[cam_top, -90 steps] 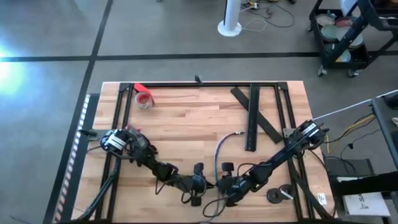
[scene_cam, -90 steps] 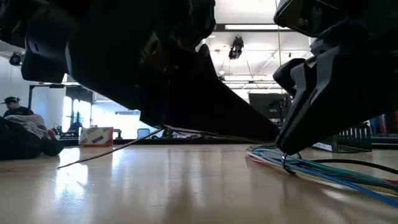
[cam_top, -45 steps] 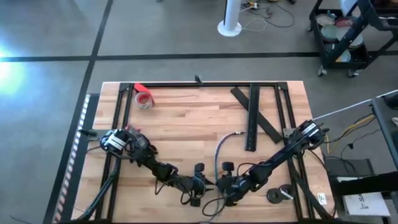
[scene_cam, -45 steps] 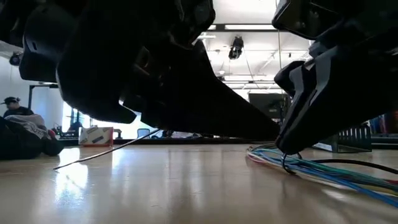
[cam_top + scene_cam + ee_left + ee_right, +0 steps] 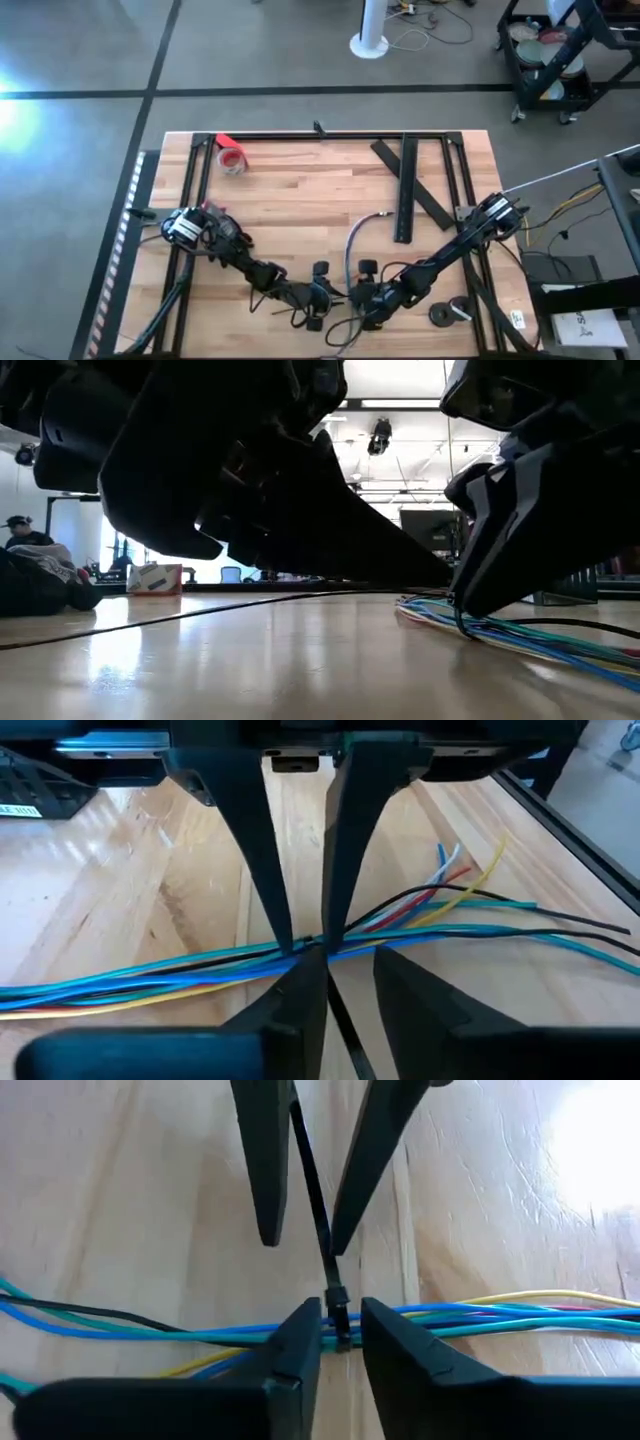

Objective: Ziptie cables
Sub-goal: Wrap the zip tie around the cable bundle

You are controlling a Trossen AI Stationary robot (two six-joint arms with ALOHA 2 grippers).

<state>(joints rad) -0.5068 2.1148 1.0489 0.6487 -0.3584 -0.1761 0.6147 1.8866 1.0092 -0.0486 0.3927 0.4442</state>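
Wooden planks form the table, ringed by a black frame, with a red tape roll near its far left corner. Reaching in from the left, the left gripper sits low at the near edge, fingers slightly parted around the ziptie tail. At its tips lie the cables, cinched by the ziptie's head. Facing it, the right gripper has its jaws narrowly spread, straddling that head. Flat black strips lie farther back right.
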